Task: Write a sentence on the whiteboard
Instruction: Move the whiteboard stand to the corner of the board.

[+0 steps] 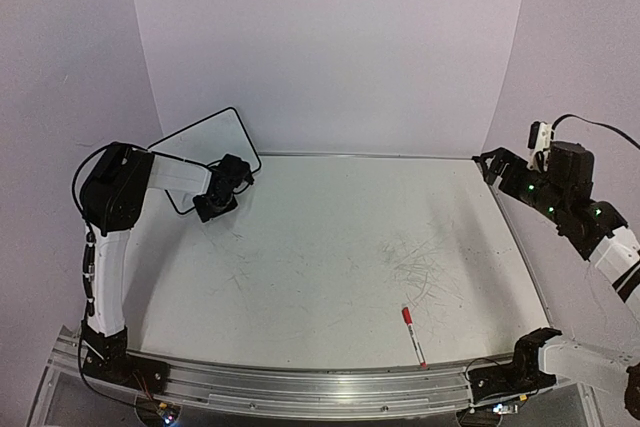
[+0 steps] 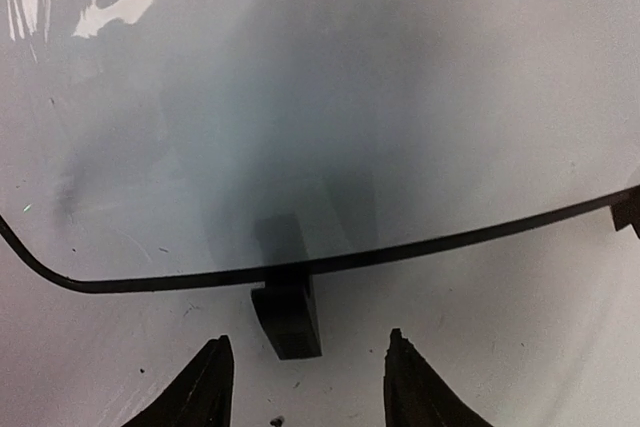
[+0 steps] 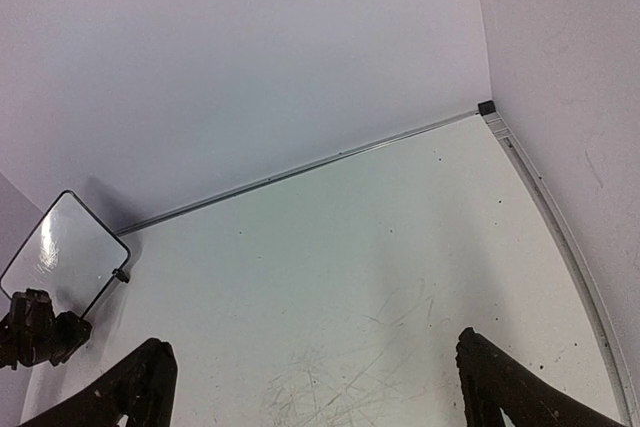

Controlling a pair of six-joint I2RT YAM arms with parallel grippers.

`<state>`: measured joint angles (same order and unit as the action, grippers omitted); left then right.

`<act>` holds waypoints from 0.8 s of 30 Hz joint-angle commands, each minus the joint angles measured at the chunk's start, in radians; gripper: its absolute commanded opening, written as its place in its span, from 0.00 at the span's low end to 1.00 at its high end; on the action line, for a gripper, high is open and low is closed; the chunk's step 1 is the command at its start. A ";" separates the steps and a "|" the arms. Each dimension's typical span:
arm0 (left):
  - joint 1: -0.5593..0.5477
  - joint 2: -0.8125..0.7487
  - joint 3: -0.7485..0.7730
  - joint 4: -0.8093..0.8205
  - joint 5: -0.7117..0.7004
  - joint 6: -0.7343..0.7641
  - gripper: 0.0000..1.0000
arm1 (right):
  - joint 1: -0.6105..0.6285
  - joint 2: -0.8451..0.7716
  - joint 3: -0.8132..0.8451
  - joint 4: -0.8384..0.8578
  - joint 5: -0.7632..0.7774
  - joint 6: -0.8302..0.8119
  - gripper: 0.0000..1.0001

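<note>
Whiteboard stood tilted at the bench's ten o'clock corner, against the pale curved backdrop. Left hand was spread at the board's lower edge, its fingers either side of a black foot, gripping nothing. Right hand hung wide open at two o'clock, empty. Grey scribbles marked the bench toward four, and a red marker lay at five.

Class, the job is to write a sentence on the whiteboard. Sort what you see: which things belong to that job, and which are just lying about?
Belongs to the job:
small black-framed white whiteboard
thin white marker pen with red cap

Just lying about:
faint grey scribble marks on the white tabletop
</note>
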<state>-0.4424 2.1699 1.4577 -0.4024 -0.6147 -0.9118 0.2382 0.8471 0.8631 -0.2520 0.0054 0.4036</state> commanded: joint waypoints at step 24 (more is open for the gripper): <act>0.033 0.009 0.010 0.015 -0.010 0.216 0.13 | 0.004 -0.008 -0.033 0.016 -0.030 0.022 0.98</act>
<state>-0.4092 2.2143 1.4851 -0.3924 -0.6406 -0.7656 0.2382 0.8471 0.8337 -0.2554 -0.0265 0.4283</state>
